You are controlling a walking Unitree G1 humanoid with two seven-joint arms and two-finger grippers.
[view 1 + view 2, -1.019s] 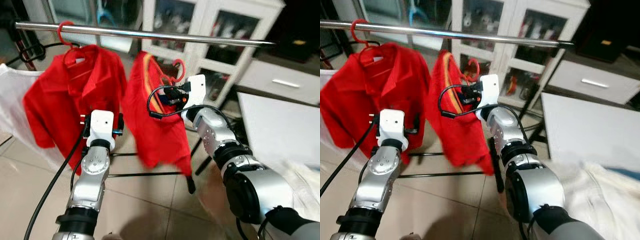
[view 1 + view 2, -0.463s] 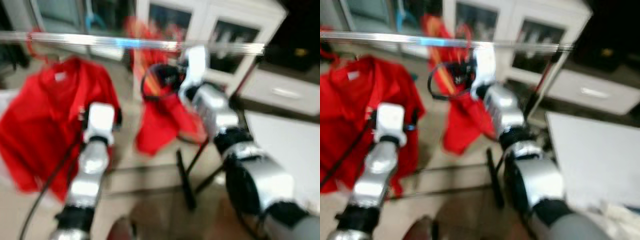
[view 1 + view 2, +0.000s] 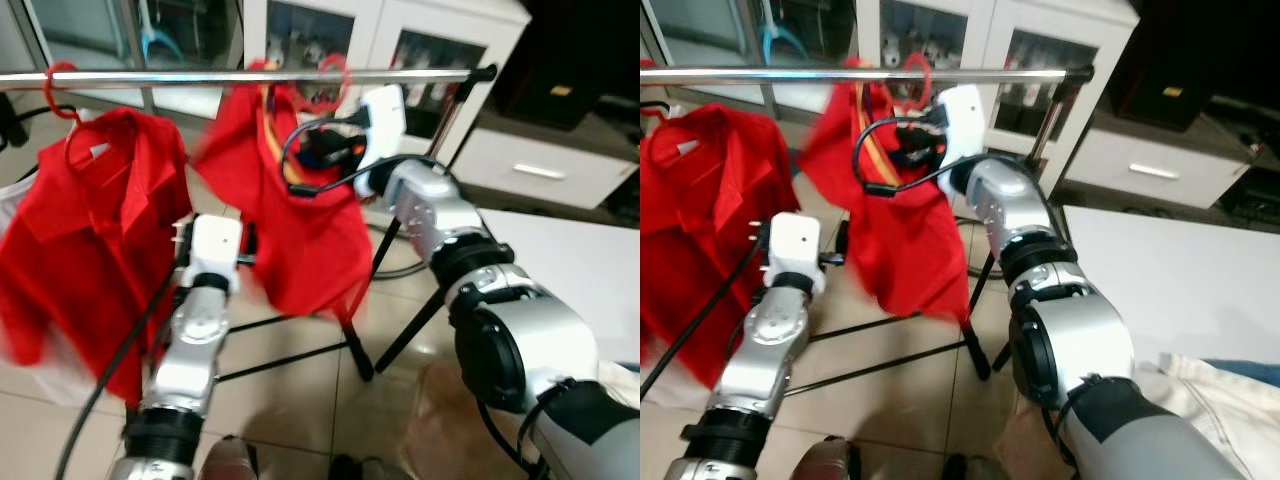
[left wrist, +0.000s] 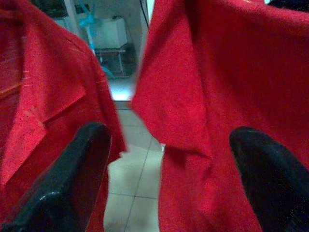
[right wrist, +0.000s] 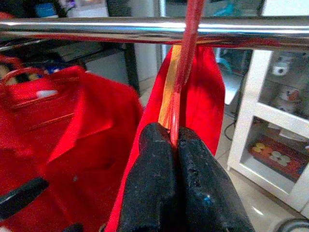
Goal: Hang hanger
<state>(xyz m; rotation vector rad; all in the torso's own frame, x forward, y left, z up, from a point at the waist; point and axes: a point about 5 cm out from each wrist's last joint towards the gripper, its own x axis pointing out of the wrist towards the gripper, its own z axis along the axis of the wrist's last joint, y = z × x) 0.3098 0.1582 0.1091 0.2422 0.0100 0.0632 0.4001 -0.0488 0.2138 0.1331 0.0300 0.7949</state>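
Clothes rail [image 3: 250,76] with 2 red shirts. The right gripper [image 5: 175,145] is raised to the rail near its middle; its 2 black fingers [image 5: 152,193] are pressed together on the red hanger [image 5: 186,63], pinching its stem just below the bar. The hanger's hook [image 3: 333,70] sits at rail height in the head views (whether it already rests over the bar cannot be told, since the hook's top is cut off in the right wrist view). The held shirt [image 3: 305,240] hangs beneath the gripper, blurred at its edges. A 2nd red shirt [image 3: 90,240] hangs on its own red hanger [image 3: 58,82] toward the rail's left end. The left gripper [image 4: 178,169] is lower, between the 2 shirts, its fingers spread apart with nothing between them. A white glass-fronted cabinet [image 3: 420,40] stands behind the rail.
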